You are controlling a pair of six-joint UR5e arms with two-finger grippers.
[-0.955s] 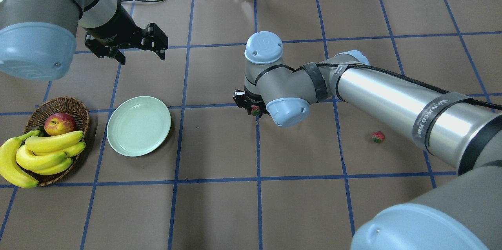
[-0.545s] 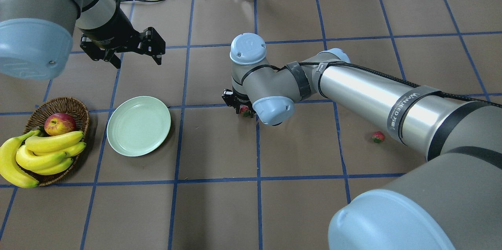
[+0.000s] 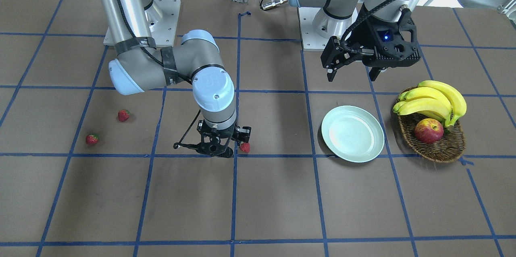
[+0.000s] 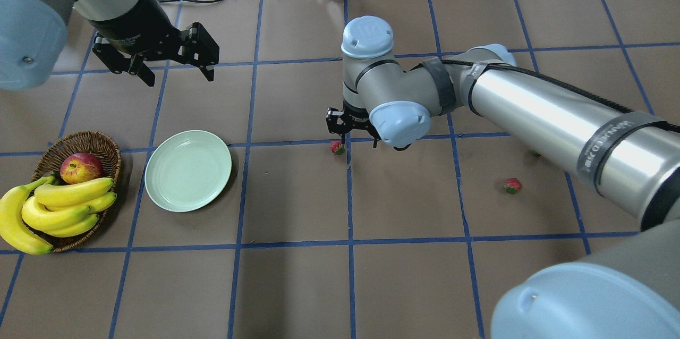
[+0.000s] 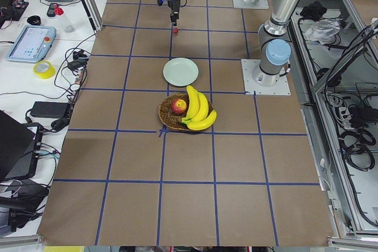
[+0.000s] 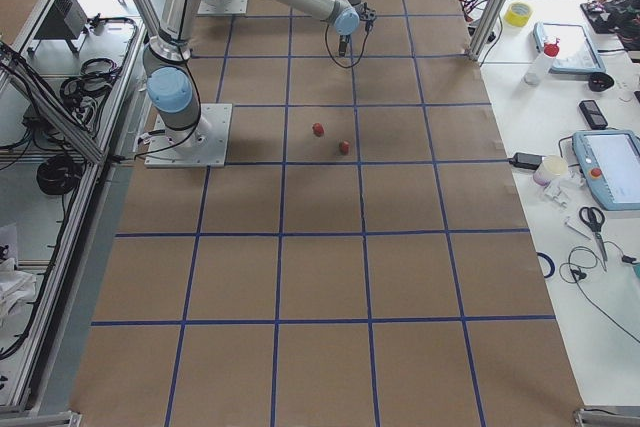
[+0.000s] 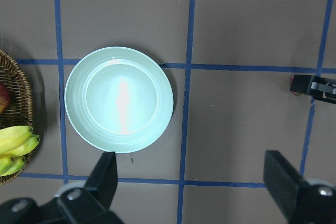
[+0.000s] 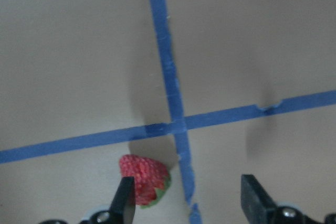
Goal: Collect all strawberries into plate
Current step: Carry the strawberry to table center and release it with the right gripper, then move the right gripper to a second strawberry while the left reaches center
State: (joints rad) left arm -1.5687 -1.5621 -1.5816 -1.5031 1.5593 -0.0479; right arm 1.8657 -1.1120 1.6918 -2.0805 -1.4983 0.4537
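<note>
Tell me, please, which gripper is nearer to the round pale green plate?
Left. The left gripper hovers open above, close to the plate; the right gripper is farther away, open over a small red strawberry.

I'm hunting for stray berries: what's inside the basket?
The basket holds a red apple and a bunch of bananas. Nothing else shows there, but the bananas cover much of its floor, so anything under them is hidden.

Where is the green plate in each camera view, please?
Front-facing: plate right of centre.
Overhead: plate lower left.
Exterior left: plate near centre, upper half.
Exterior right: cannot make it out.
Left wrist: plate left of centre.
Right wrist: not in it.
Landmark: the fruit basket beside it.
</note>
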